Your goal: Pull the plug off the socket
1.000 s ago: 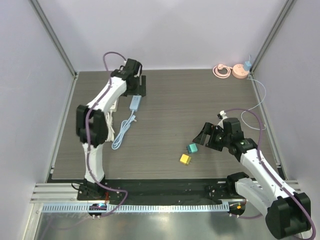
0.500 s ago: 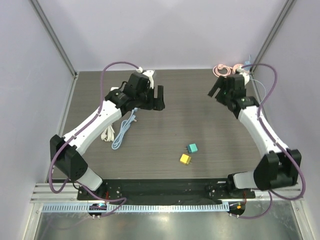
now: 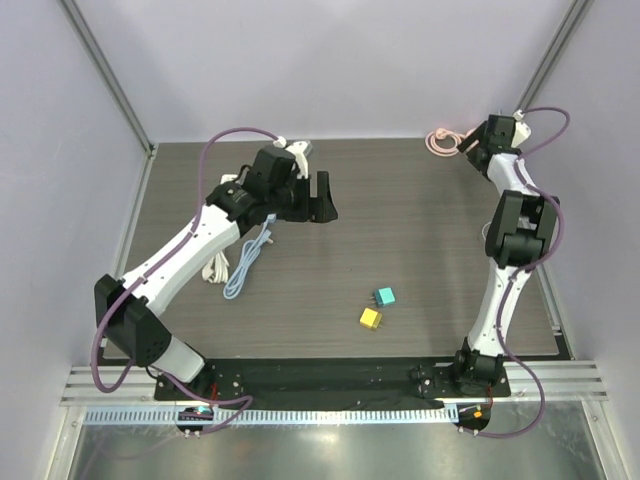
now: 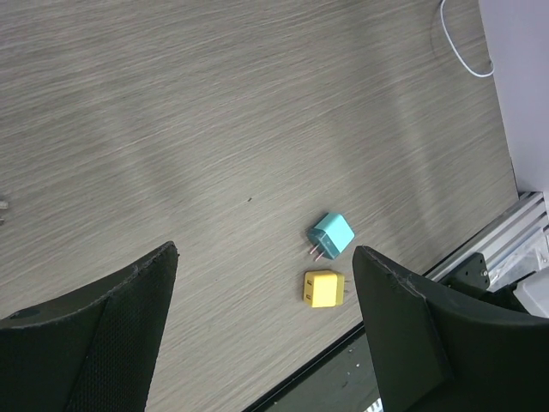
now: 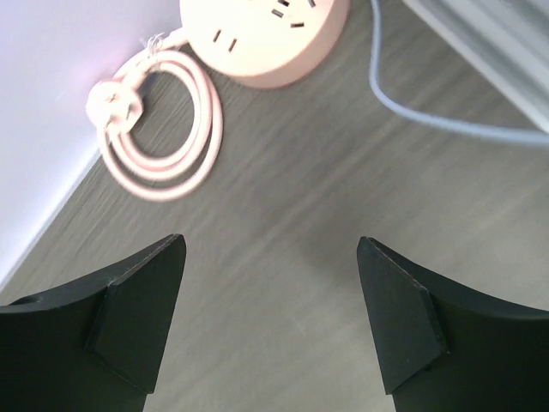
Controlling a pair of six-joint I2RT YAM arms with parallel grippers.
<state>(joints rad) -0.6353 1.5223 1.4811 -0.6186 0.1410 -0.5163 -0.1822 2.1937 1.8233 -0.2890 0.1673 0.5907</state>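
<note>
The pink round socket [image 5: 266,34] lies in the far right corner, with its coiled pink cord [image 5: 159,129] beside it. The coil also shows in the top view [image 3: 443,142]. A pale blue cable [image 5: 429,112] runs off from the socket's side; the plug on it is out of the right wrist view, and the arm hides it in the top view. My right gripper [image 5: 270,318] is open and empty, hovering just short of the socket [image 3: 476,150]. My left gripper [image 3: 322,197] is open and empty above the table's middle [image 4: 266,326].
A teal plug [image 3: 384,297] and a yellow plug [image 3: 371,318] lie loose near the front centre, and both show in the left wrist view [image 4: 332,237] [image 4: 324,288]. A light blue cord [image 3: 245,265] and a white cord [image 3: 215,268] lie at the left.
My right arm swung from the front right of the table to the far right corner by the socket. My left arm moved from the far left toward the table's middle.
</note>
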